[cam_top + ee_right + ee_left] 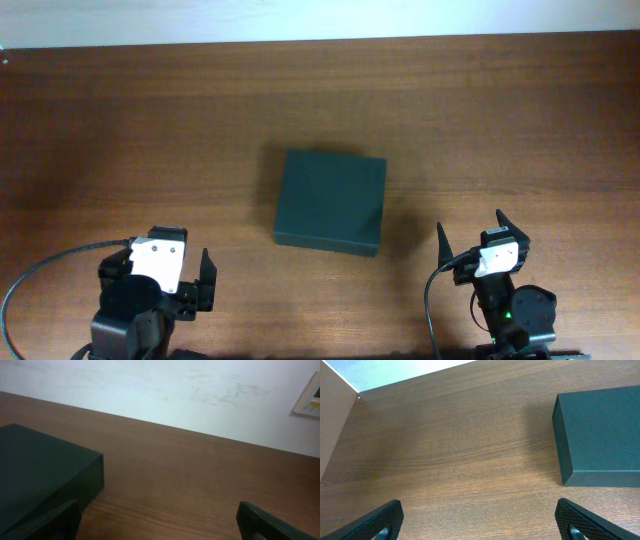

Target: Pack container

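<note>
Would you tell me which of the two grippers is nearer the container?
The right gripper: the container lies close beside it, while the left gripper sits farther off.

container (602,435): dark green box, lid closed, flat on the table, partly cut off at right | left gripper (480,525): jaws spread wide, tips in both lower corners, clear of the box | table (455,445): brown wood grain | wall (395,370): pale, top left

Left arm (130,310) is sitting raised at the near edge, left fingers (205,272) spreading wide and gripping nothing. Right arm (515,310) is sitting likewise, right fingers (441,245) gaping wide. Both pairs are pointing forward, tips hovering off the bench.
</note>
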Controlling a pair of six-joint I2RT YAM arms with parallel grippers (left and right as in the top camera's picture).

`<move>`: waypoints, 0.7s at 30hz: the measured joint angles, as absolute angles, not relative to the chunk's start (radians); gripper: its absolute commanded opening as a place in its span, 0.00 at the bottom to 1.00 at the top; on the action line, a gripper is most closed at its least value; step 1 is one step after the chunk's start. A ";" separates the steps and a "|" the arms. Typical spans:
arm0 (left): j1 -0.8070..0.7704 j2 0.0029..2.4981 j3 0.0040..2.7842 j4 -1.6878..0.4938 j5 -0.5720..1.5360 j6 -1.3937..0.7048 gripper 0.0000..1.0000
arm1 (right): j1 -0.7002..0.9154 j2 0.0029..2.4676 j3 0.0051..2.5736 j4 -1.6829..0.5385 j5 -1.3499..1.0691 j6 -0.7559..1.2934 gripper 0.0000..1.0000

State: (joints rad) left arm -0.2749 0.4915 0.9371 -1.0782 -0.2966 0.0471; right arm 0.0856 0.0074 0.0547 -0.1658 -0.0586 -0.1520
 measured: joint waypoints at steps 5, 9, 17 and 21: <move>-0.275 0.492 0.937 -1.078 -0.297 0.047 0.99 | 0.086 0.007 0.055 -0.166 -0.059 -0.149 0.99; -0.275 0.492 0.937 -1.078 -0.297 0.047 0.99 | 0.086 0.007 0.055 -0.166 -0.059 -0.148 0.99; -0.270 0.485 0.935 -1.088 -0.311 0.049 0.99 | 0.086 0.007 0.055 -0.166 -0.059 -0.142 0.99; -0.226 0.410 0.886 -1.047 -0.220 0.052 0.99 | 0.086 0.007 0.055 -0.165 -0.059 -0.141 0.99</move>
State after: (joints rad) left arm -0.2260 0.4103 0.8856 -1.0473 -0.2195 0.0517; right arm 0.0856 0.0074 0.0547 -0.1650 -0.0586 -0.1413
